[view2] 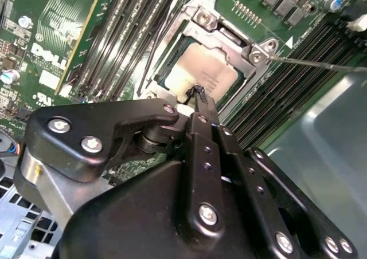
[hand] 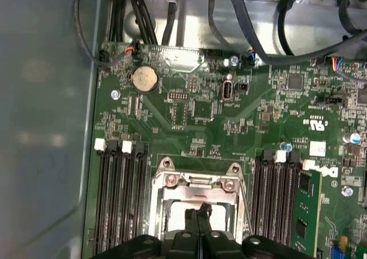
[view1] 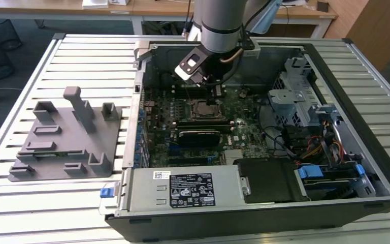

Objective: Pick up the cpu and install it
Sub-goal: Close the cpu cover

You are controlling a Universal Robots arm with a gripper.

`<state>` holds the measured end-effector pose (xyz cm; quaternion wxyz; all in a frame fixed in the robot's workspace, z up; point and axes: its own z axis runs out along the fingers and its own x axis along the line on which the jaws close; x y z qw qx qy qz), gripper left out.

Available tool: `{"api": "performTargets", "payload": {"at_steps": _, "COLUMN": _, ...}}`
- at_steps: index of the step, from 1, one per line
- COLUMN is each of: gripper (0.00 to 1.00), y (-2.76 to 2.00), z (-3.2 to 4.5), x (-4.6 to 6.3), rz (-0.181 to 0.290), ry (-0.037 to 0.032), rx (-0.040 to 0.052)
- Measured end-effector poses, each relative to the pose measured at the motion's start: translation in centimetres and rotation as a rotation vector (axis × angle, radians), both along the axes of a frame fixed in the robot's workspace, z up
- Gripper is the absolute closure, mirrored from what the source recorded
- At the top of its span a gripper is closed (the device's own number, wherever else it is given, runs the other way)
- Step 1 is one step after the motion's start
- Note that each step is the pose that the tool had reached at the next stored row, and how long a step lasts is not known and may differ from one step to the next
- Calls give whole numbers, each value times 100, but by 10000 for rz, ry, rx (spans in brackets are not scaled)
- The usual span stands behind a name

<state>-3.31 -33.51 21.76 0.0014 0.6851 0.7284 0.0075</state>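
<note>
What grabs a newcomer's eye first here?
The arm's gripper reaches down inside the open computer case, in the exterior view. In the second wrist view its shut tips meet over the silver cpu in the socket frame. A grey fixture block stands at the exterior view's left.

Silver-grey cpu (view2: 213,65); green motherboard (hand: 218,127); black tool (view2: 198,93); grey fixture block (view1: 66,147).

Dull silver metal cpu (view2: 202,74), glossy green motherboard (hand: 200,124), matt grey plastic fixture block (view1: 59,147)
</note>
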Motion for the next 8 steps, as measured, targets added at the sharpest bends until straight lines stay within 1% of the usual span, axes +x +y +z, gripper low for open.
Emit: {"api": "performTargets", "payload": {"at_steps": 8, "gripper": 89, "y": 0, "z": -6, "x": -73, "rz": 0, "ry": 0, "rx": -1}}
